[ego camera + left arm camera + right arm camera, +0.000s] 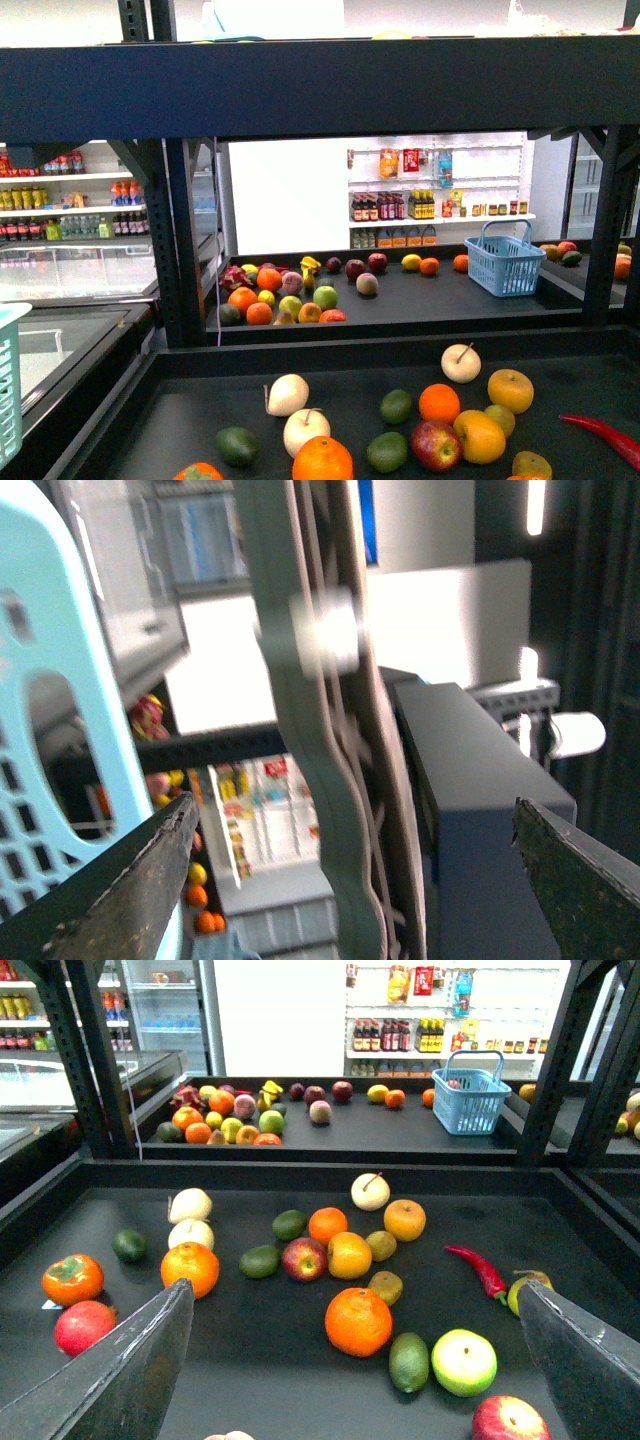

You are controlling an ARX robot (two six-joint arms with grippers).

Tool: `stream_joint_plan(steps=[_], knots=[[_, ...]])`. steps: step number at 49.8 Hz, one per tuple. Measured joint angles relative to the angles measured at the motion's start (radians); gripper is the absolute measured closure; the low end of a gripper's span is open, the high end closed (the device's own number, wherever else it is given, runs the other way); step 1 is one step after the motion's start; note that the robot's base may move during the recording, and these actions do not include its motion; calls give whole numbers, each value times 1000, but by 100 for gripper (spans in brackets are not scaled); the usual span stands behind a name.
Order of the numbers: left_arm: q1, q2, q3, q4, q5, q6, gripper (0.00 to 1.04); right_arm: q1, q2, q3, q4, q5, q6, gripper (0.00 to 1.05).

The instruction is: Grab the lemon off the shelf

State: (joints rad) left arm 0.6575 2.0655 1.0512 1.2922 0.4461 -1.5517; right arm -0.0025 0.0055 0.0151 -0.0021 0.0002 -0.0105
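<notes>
The lemon (480, 437), a yellow oval fruit, lies among mixed fruit on the black shelf (190, 400) near the front right, beside a red apple (436, 445). In the right wrist view the lemon (349, 1255) sits ahead of my right gripper (353, 1290). That gripper hovers open above the shelf (250, 1370), apart from the lemon, with nothing between its fingers. My left gripper (354, 802) is open too, beside a pale blue basket (60, 730) and a grey strut (320, 740). No lemon shows in that view. Neither gripper appears in the front view.
Around the lemon lie an orange (358, 1321), a green fruit (408, 1360), a green apple (463, 1361), a red chili (478, 1268) and a kiwi (386, 1286). Black uprights (178, 240) flank the tier. A farther rack holds more fruit and a blue basket (505, 262).
</notes>
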Motion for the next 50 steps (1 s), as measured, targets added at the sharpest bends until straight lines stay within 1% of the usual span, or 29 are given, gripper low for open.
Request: stream_joint_plan(steps=[4,10,12,17,22,24,25,28,29,32,34,36,39,41,43,45,47,48,50], knots=[[40,-55,-19,-78,-7,55,8,0,0,0,0,0,0,7],[30,-175,-51,-274,16,183,8,0,0,0,0,-3,0,7],[26,-204,-61,-317,18,214,8,0,0,0,0,-3,0,7],[14,-310,-82,-486,0,331,8,0,0,0,0,-3,0,7],[12,-429,-100,-694,-80,505,8,0,0,0,0,-3,0,7],[12,-486,-118,-779,-107,607,8,0,0,0,0,-3,0,7],[12,-501,-124,-798,-111,618,8,0,0,0,0,-3,0,7],[4,-599,-163,-915,-135,764,8,0,0,0,0,-3,0,7],[1,-616,-170,-932,-136,800,8,0,0,0,0,-3,0,7],[-30,-733,-218,-1034,-138,945,8,0,0,0,0,-3,0,7],[-70,-840,-258,-1111,-133,1047,8,0,0,0,0,-3,0,7],[-140,-984,-304,-1213,-146,1147,8,0,0,0,0,-3,0,7],[-268,-1179,-343,-1352,-209,1216,8,0,0,0,0,-3,0,7],[-391,-1310,-360,-1416,-290,1246,9,0,0,0,0,-3,0,7],[-535,-1434,-418,-1353,-397,1351,19,0,0,0,0,-3,0,7],[-604,-1513,-456,-1352,-419,1405,26,0,0,0,0,-3,0,7],[-637,-1584,-495,-1370,-422,1455,33,0,0,0,0,-3,0,7],[-641,-1600,-504,-1376,-423,1463,35,0,0,0,0,-3,0,7],[-649,-1662,-541,-1413,-435,1488,42,0,0,0,0,-3,0,7]])
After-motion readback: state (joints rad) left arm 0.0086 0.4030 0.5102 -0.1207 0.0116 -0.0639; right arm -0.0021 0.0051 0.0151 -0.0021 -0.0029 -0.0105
